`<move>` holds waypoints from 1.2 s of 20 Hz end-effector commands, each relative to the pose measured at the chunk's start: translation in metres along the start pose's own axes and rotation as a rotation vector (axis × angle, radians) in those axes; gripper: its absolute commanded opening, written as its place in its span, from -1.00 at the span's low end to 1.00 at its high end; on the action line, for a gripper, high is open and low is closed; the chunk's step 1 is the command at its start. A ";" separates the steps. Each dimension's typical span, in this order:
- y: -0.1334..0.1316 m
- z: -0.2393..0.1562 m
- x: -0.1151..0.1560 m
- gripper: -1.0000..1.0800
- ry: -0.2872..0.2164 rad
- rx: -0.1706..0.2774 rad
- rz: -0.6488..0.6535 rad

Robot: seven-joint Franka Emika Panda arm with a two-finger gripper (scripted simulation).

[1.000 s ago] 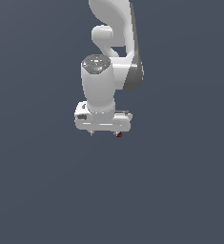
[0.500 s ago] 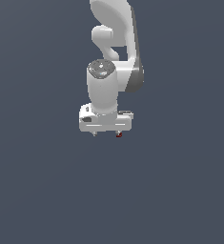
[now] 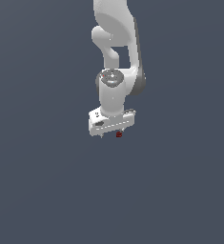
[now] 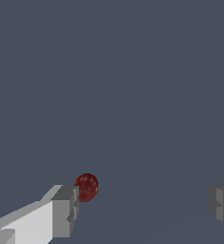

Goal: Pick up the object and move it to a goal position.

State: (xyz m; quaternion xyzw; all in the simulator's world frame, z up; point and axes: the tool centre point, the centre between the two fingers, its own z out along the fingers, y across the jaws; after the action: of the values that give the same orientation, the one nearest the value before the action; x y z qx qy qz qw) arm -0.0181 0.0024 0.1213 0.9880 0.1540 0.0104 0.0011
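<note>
Beside 1 finger (image 4: 61, 209): 1 red object (image 4: 86, 187); end effector (image 4: 144, 209) spread.

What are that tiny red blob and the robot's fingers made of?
It's a simulator render, so only looks count. The tiny dark red blob appears matte and faintly speckled, perhaps rubber or fruit-like. The blocky grey fingers look like flat, unshiny plastic or painted metal.

Gripper (image 3: 109, 135) below the arm's wrist, object (image 3: 118, 135) just under its exterior-view-right end, beside one finger (image 4: 61, 209)
</note>
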 end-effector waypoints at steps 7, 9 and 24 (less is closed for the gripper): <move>-0.034 0.035 -0.026 0.92 -0.014 0.003 -0.279; -0.040 0.040 -0.031 0.92 -0.016 0.004 -0.326; -0.055 0.055 -0.043 0.92 -0.019 0.010 -0.439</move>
State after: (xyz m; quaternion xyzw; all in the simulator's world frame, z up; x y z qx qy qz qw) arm -0.0744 0.0417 0.0663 0.9308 0.3657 0.0000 0.0001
